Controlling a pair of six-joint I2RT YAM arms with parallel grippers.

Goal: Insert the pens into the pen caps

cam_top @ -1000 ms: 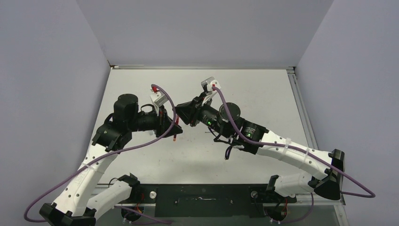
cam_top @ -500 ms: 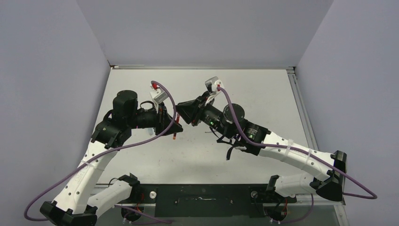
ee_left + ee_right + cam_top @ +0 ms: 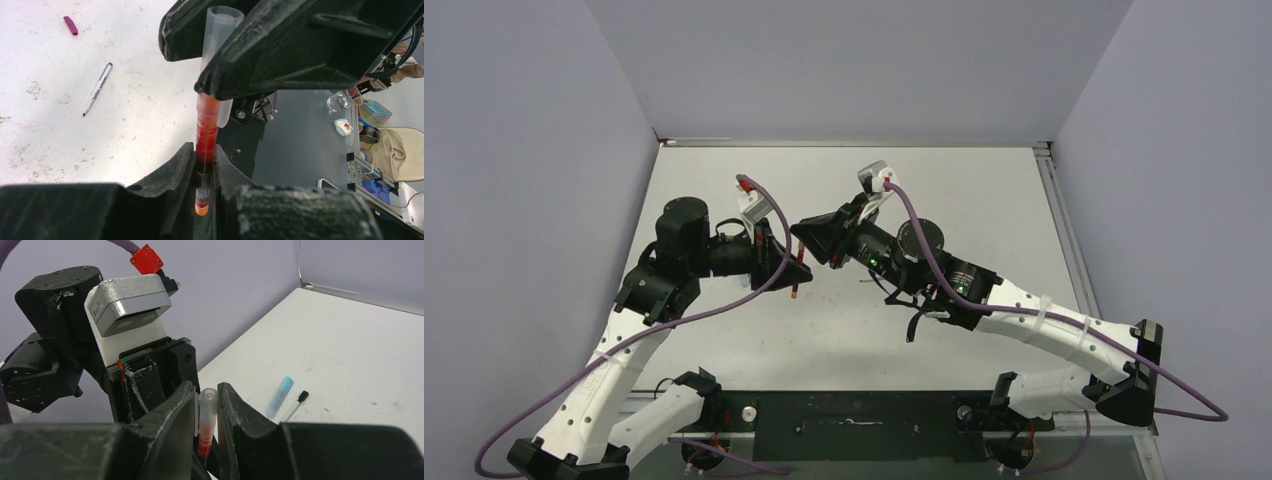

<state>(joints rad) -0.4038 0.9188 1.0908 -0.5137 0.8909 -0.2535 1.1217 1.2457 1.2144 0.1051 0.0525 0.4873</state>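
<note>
Grey-white pen lies loose on the white, scuffed table, with a purple cap well apart from it. In the right wrist view a blue cap lies just beside a black-tipped pen. Pale lavender walls close the table in on three sides.

Left arm and right arm rise from the near edge and bend inward, so the wrists face each other over the middle of the table, fingertips nearly meeting.

Left gripper is clamped on a red pen. The pen's butt end pokes out behind the fingers and the rest points up toward the other gripper. Right gripper is closed on a clear cap — a pale translucent tube standing between its fingers. The red pen's front end sits inside the lower part of that tube, with red showing through the plastic. Pen and cap are in line, held above the table.
</note>
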